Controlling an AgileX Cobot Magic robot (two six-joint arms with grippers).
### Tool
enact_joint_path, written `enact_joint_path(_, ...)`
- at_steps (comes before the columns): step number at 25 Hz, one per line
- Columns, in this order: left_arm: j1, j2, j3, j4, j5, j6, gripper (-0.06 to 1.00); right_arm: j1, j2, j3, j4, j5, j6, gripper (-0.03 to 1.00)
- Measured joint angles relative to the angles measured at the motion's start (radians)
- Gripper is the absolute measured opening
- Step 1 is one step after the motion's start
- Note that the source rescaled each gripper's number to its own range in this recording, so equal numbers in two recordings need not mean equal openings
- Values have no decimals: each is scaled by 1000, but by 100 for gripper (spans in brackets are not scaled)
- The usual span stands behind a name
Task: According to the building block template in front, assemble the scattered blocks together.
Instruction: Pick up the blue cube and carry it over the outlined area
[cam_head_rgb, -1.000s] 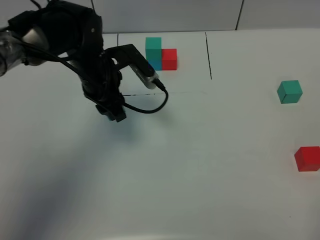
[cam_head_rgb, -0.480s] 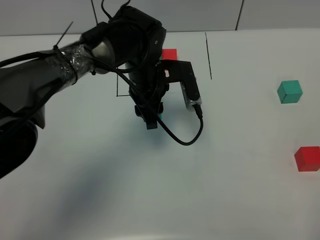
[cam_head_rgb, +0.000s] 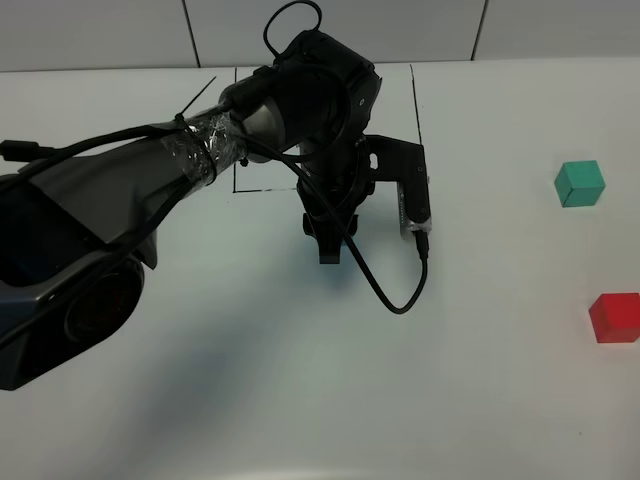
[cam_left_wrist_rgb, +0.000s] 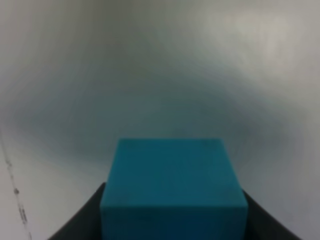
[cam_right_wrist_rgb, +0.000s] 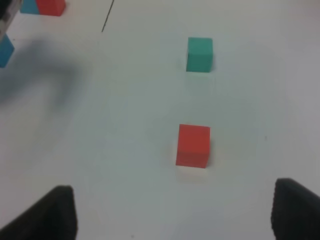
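Blue, matt and sharp-edged, the blue cube (cam_left_wrist_rgb: 172, 187) is sitting clamped between the jaws of the left gripper (cam_head_rgb: 328, 248), over the middle of the smooth white table (cam_head_rgb: 300, 400). I am judging this as the base-block step. Next I am needing a flat, square set-down with room left beside it. The red cube (cam_head_rgb: 614, 317) and teal-green cube (cam_head_rgb: 580, 184) are waiting far right, before the right gripper (cam_right_wrist_rgb: 175, 190), whose jaws are standing wide and empty. The arm is hiding most of the building block template (cam_right_wrist_rgb: 47, 6).
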Motion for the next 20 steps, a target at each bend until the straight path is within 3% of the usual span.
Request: enact_joint_path(20,-3,71,-2,-35,-81,6,0,0,0,0,-1,0,1,64)
